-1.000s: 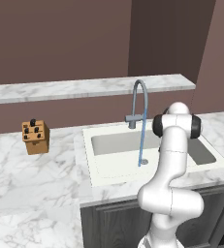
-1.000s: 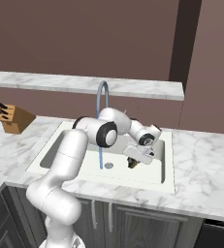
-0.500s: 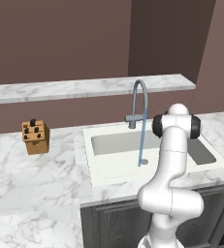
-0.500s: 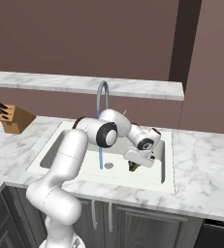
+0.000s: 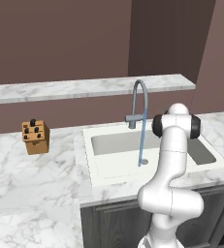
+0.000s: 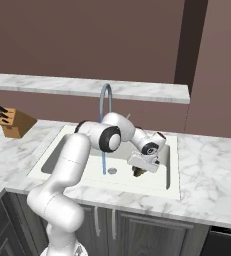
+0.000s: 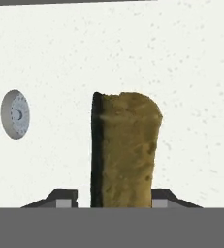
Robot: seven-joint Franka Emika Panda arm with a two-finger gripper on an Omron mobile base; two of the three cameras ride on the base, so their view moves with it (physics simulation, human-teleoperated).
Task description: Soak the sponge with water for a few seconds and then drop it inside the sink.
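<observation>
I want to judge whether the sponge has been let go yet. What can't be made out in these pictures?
- Hand view: the fingers' contact with the sponge is cut off by the bottom edge, so grip or release is unclear.
- Right base view: the sponge under the hand is too small to judge.
- Left base view: the arm hides part of the sink.

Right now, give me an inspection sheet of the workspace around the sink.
Surface: white marble counter around the basin.
Job's things: sponge between the finger tips, over the sink floor, right of the drain; water running from the tap, apart from the sponge.
Clutter: brown knife block left of the sink.
Grippers: gripper low in the basin; whether it is clamped on the sponge or letting go is unclear.
Cables: nothing seen.
Surroundings: marble ledge, dark brown wall, grey cabinets below.
</observation>
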